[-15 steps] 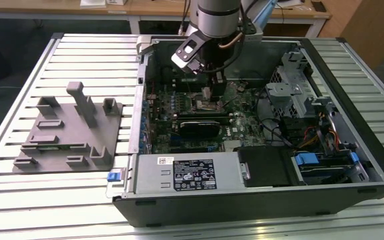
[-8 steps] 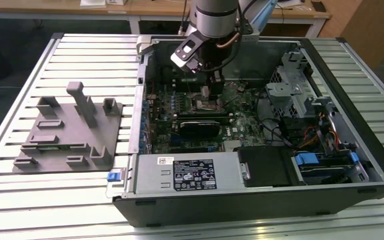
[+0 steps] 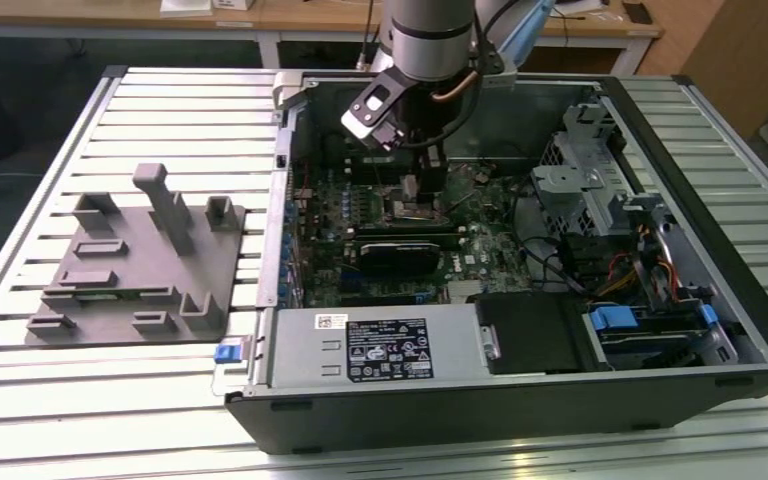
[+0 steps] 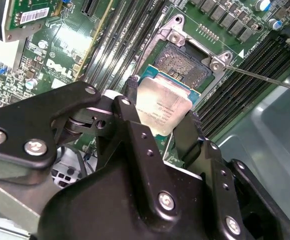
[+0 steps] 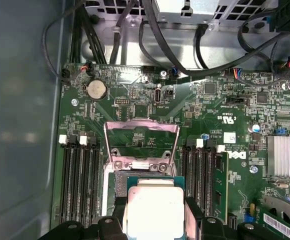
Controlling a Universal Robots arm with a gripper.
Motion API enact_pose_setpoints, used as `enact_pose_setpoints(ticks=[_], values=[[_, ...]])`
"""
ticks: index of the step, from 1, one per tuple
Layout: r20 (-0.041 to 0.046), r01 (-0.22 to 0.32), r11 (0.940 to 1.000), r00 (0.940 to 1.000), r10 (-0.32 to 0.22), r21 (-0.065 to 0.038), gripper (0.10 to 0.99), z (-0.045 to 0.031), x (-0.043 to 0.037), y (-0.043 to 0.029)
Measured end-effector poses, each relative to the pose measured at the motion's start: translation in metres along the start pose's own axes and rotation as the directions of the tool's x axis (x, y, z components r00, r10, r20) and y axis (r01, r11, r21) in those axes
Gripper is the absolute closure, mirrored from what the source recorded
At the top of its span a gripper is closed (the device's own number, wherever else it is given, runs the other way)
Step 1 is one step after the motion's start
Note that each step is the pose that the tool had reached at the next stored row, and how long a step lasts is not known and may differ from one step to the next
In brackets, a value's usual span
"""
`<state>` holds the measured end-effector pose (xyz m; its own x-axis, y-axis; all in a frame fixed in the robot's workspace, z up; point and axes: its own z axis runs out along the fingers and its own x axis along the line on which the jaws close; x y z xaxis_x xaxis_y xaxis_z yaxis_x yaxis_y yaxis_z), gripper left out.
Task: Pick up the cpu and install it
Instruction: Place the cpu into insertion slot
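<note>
Metal, silvery-white and smooth with faint print, tops the cpu (image 4: pixel 162 107), a small flat square chip with a thin blue-green rim along its edges. The pincer (image 4: pixel 161 105) has it clamped. Two matte black fingers (image 4: pixel 187 132), blocky and studded with bright screw heads, press on opposite edges of the chip, closed to its width and no further. In the first wrist view the cpu (image 5: pixel 155 210) sits between the fingers (image 5: pixel 119 217) of the pincer (image 5: pixel 155 216) and overlaps the near edge of the open socket (image 5: pixel 116 187); whether chip and socket touch I cannot tell. In the second wrist view the socket (image 4: pixel 182 62) is a dark square bed of fine contacts framed in bright stamped steel. Its load plate (image 5: pixel 141 145), a thin shiny metal frame, stands hinged up off it. Long black memory slots (image 5: pixel 80 180) run in ridged rows at both sides of the socket on the glossy green motherboard (image 5: pixel 135 107), which also carries a round silver coin cell (image 5: pixel 96 89). In the exterior view the arm (image 3: pixel 424 40) hangs from the upper centre of the frame into the open black computer case (image 3: pixel 518 415), with the pincer (image 3: pixel 411 195) low over the board. At the exterior view's left a grey plastic fixture block (image 3: pixel 137 265) with upright posts rests on the ribbed aluminium worktop (image 3: pixel 37 420).
</note>
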<state>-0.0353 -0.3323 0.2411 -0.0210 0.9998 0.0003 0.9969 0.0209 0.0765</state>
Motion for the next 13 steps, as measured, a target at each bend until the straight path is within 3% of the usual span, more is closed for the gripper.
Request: enact_pose_setpoints(ticks=[7, 13], values=[[0.0000, 0.000, 1.0000, 1.0000, 0.000, 0.000, 0.549, 0.0025, 0.0004, -0.0003], [0.0000, -0.002, 1.0000, 1.0000, 0.002, 0.000, 0.549, 0.0096, 0.0057, -0.0007]])
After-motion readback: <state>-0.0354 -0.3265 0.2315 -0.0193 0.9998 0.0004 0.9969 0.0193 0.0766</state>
